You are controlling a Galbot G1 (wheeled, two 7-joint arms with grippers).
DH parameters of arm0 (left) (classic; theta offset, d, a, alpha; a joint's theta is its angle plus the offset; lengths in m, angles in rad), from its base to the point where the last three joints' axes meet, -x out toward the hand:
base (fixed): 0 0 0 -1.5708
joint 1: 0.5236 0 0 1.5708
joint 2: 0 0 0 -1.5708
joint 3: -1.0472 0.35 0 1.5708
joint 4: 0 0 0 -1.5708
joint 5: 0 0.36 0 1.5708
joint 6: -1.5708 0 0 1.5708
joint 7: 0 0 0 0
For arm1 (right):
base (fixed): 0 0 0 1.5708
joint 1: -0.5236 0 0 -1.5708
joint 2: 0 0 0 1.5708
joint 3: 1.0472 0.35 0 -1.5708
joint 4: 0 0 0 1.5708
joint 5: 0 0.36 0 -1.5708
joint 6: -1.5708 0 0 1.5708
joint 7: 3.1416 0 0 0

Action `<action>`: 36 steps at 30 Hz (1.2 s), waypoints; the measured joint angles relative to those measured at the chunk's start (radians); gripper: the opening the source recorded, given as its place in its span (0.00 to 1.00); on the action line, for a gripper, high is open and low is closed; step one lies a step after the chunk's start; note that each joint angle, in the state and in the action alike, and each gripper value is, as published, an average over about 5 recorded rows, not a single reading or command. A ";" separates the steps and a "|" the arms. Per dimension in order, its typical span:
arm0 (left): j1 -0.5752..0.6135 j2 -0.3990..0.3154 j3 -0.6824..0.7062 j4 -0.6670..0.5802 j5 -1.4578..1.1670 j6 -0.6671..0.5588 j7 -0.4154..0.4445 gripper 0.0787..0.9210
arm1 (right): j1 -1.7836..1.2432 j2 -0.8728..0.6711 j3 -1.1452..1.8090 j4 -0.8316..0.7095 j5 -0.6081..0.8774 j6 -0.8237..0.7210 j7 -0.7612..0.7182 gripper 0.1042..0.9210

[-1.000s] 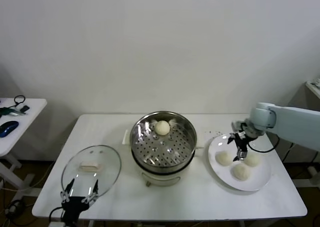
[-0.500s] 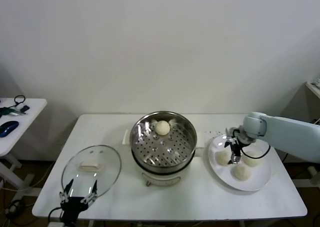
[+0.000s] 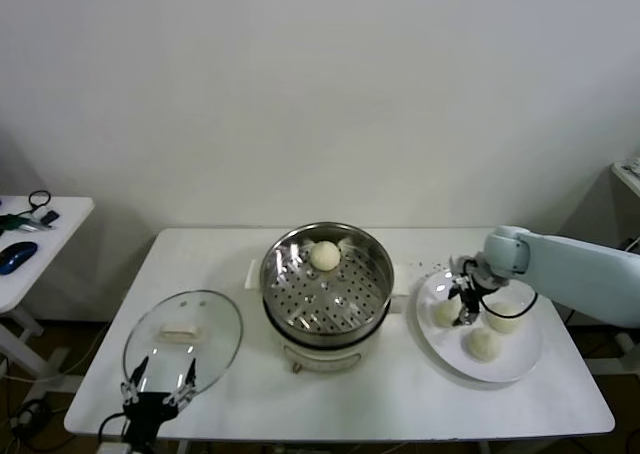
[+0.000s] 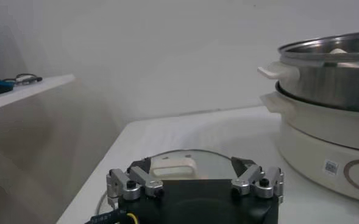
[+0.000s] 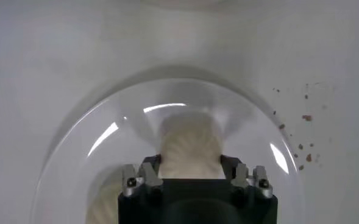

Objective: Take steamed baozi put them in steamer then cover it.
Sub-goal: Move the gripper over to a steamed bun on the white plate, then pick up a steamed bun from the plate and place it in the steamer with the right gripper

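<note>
The steel steamer [image 3: 326,286] stands mid-table with one baozi [image 3: 324,255] on its perforated tray. On the white plate [image 3: 522,366] to its right lie three more baozi [image 3: 484,345]. My right gripper [image 3: 462,305] is down on the plate's left baozi [image 3: 444,315]. In the right wrist view its fingers press both sides of that baozi [image 5: 190,149], which still rests on the plate [image 5: 75,137]. My left gripper [image 3: 157,394] waits open at the table's front left, just before the glass lid [image 3: 183,332]; the lid's white handle [image 4: 173,165] shows between its fingers.
The steamer's white base and side handle [image 4: 275,71] rise to the side of the left gripper. Brown crumbs [image 5: 305,117] dot the table beside the plate. A small side table [image 3: 30,236] with dark items stands off to the left.
My right gripper has moved left over the plate onto the left baozi and closed its fingers around it. The left arm has stayed put.
</note>
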 measured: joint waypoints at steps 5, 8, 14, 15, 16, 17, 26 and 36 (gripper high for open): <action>0.005 -0.001 0.000 -0.004 0.001 -0.001 -0.001 0.88 | 0.047 -0.007 -0.022 0.015 0.018 0.008 -0.015 0.65; 0.008 0.000 0.001 -0.007 0.003 -0.001 -0.002 0.88 | 0.120 -0.006 -0.065 0.035 0.043 0.018 -0.030 0.65; 0.006 0.002 0.008 -0.014 0.010 0.000 -0.004 0.88 | 0.344 0.013 -0.184 0.103 0.127 0.027 -0.065 0.64; 0.006 0.002 0.010 -0.015 0.011 0.000 -0.004 0.88 | 0.384 0.019 -0.199 0.118 0.147 0.026 -0.068 0.64; 0.006 0.002 0.012 -0.017 0.012 0.000 -0.004 0.88 | 0.422 0.025 -0.212 0.134 0.168 0.024 -0.070 0.64; 0.006 0.002 0.014 -0.018 0.013 -0.001 -0.004 0.88 | 0.458 0.033 -0.223 0.152 0.189 0.021 -0.070 0.64; 0.007 0.003 0.023 -0.030 0.018 -0.001 -0.002 0.88 | 0.625 0.137 -0.218 0.299 0.377 -0.044 -0.017 0.64; 0.010 0.004 0.014 -0.024 0.022 -0.013 -0.005 0.88 | 0.563 0.312 -0.143 0.328 0.461 -0.137 0.094 0.64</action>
